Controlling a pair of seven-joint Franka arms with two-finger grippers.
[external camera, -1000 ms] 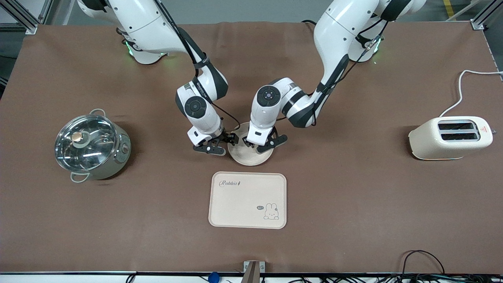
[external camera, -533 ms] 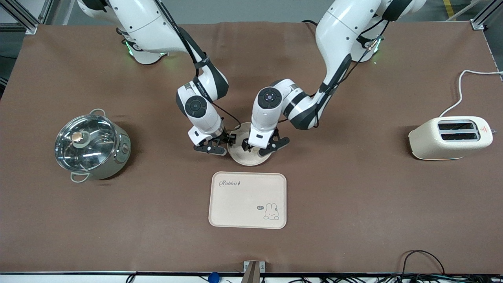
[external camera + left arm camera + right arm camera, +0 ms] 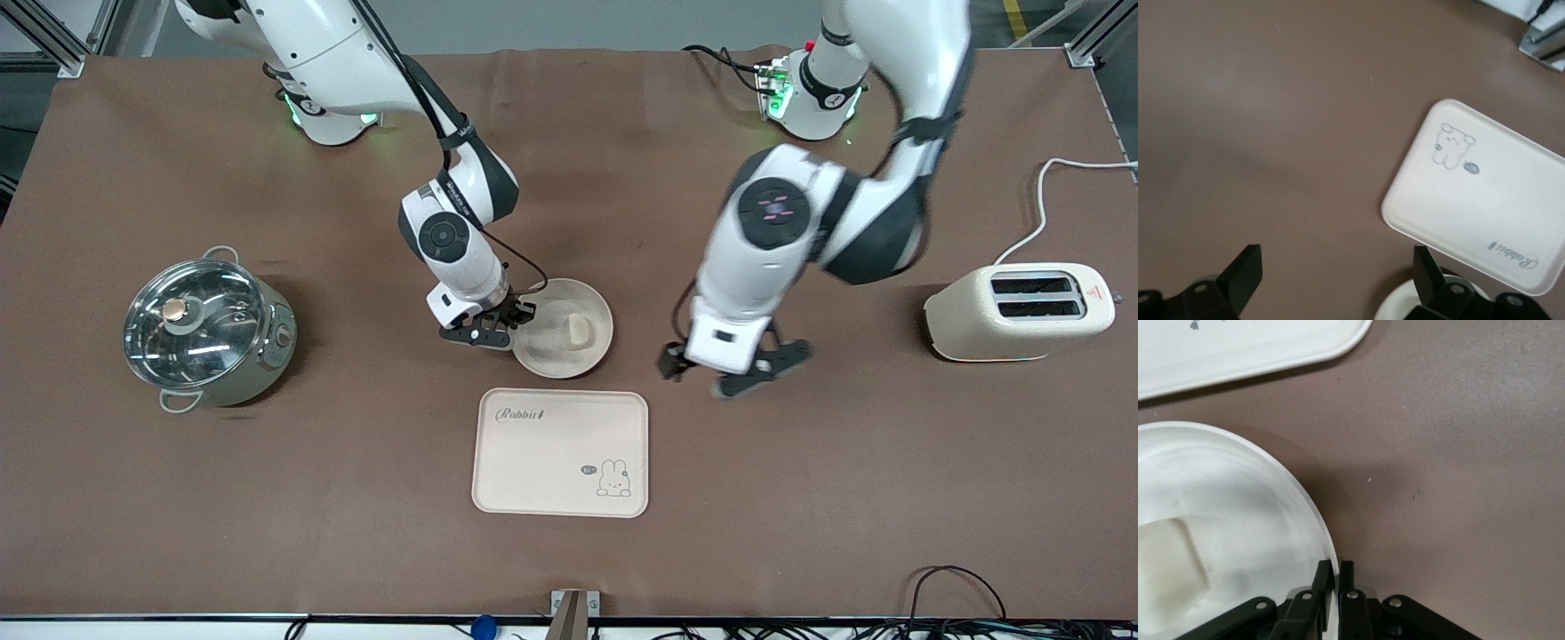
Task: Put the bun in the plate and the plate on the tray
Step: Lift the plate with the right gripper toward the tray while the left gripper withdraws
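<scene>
The round cream plate (image 3: 542,351) lies on the brown table, farther from the front camera than the tray (image 3: 560,453). The small pale bun (image 3: 581,330) lies in the plate, apart from both grippers. My right gripper (image 3: 503,325) is shut on the plate's rim at the right arm's end. In the right wrist view its jaws (image 3: 1337,569) pinch the rim of the plate (image 3: 1238,487), with the bun (image 3: 1165,563) inside and a tray corner (image 3: 1238,347) in sight. My left gripper (image 3: 725,372) is open and empty over bare table toward the left arm's end. The left wrist view shows that gripper (image 3: 1335,270), the tray (image 3: 1485,207) and the plate's edge (image 3: 1399,308).
A steel pot with a glass lid (image 3: 206,333) stands toward the right arm's end. A cream toaster (image 3: 1018,311) with a white cable stands toward the left arm's end. The tray carries nothing.
My left gripper has left the plate and swung up and toward the left arm's end, open. The bun now shows lying in the plate. My right gripper has stayed at the rim.
</scene>
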